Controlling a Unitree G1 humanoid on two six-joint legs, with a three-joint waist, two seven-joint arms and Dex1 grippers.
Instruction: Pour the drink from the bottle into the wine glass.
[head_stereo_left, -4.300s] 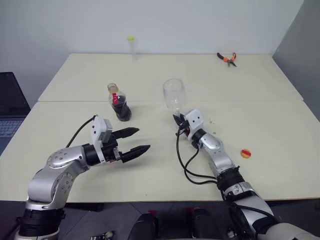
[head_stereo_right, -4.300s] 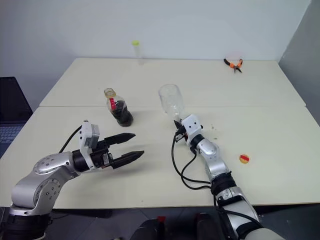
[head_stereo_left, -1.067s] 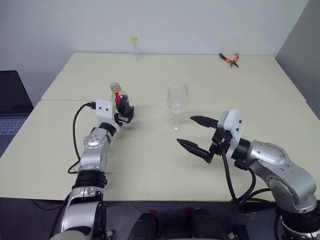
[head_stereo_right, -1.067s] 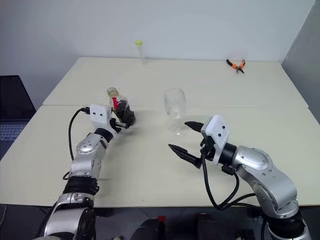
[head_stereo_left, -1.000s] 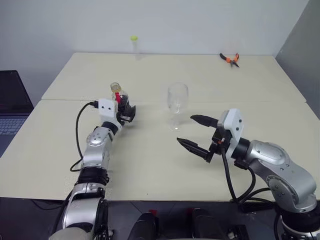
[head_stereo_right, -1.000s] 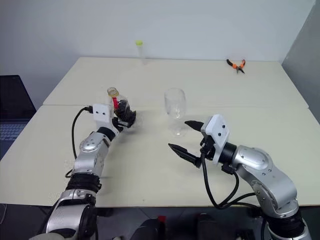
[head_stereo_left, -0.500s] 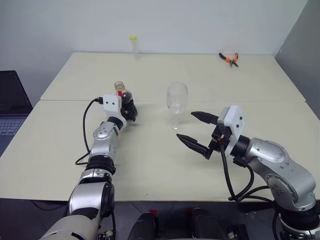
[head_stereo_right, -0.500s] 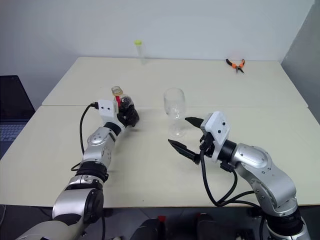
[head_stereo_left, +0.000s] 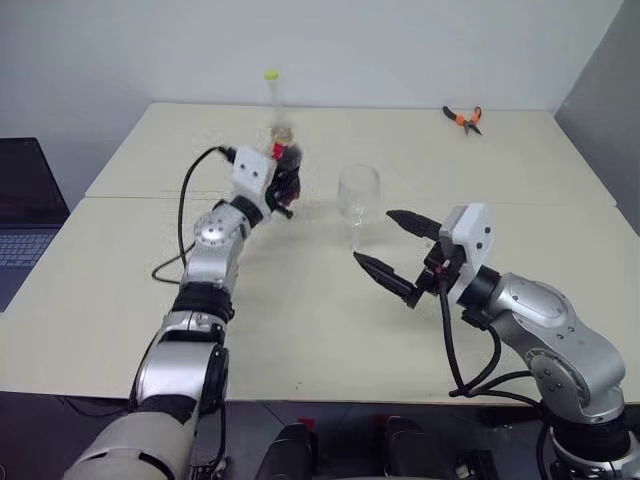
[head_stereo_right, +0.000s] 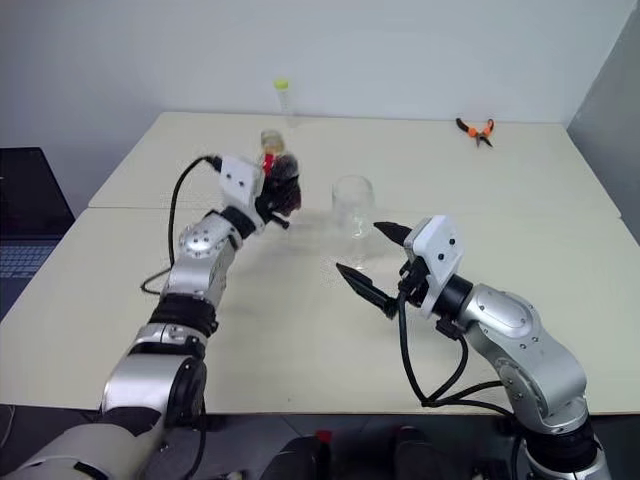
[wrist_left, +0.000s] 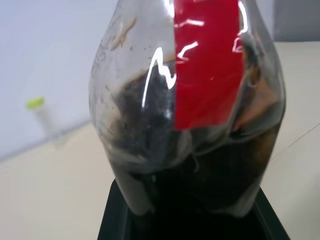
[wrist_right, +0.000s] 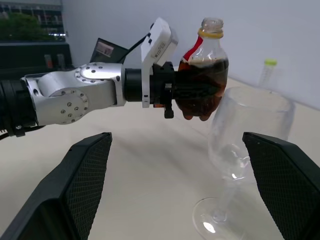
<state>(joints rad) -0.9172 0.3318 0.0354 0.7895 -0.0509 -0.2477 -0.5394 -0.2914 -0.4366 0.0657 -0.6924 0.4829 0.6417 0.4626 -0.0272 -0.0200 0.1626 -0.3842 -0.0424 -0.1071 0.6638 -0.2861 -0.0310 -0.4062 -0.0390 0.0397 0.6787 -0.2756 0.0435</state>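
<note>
- Two grippers up: left gripper (head_stereo_right: 281, 197) clamped on the bottle (wrist_right: 202, 70), held clear of the table (head_stereo_left: 300, 330); right gripper (head_stereo_left: 396, 256) spread wide, empty.
- Wine glass (head_stereo_left: 358, 200) upright, just right of the left gripper, just beyond the right one.
- Bottle mouth uncapped, yellow ring left; drink (wrist_left: 200, 165) fills the lower body.
- Best carried mouth-over-bowl, then tipped slowly, rim untouched.
</note>
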